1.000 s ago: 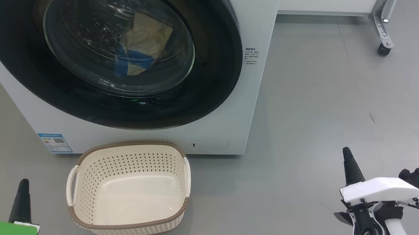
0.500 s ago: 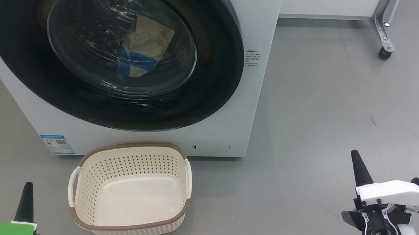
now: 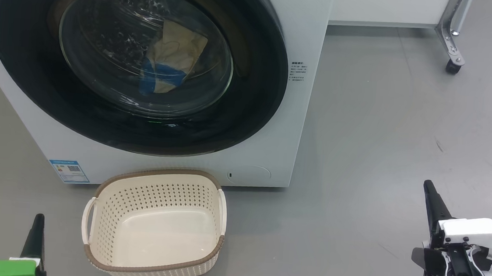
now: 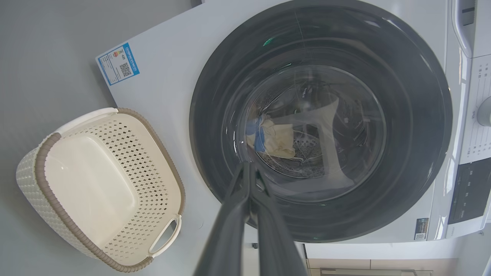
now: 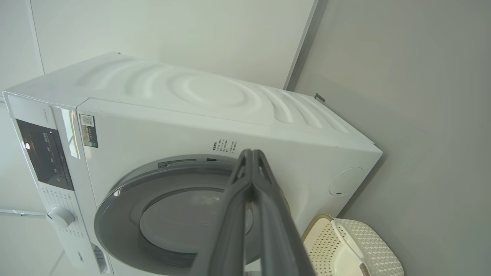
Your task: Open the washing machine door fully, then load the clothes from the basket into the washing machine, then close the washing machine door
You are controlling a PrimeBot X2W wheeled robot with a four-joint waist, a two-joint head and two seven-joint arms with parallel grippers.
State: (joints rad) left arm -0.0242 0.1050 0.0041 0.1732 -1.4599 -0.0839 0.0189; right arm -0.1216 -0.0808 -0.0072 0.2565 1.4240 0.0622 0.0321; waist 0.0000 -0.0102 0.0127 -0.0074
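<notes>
Low at either side, left gripper [image 3: 39, 223] and right gripper [image 3: 429, 190] have their fingers pressed together, holding nothing and touching nothing. Basket [image 3: 154, 192] sits just before washer [image 3: 312, 20]. Door [image 3: 258, 90] is closed, with clothes [image 3: 174, 49] behind its glass.

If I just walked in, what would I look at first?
The big round washing machine door, shut, with its shiny black rim, sits at the upper left of the head view. Behind its glass lie the pale yellow and blue clothes. On the floor in front stands the cream basket, empty.
</notes>
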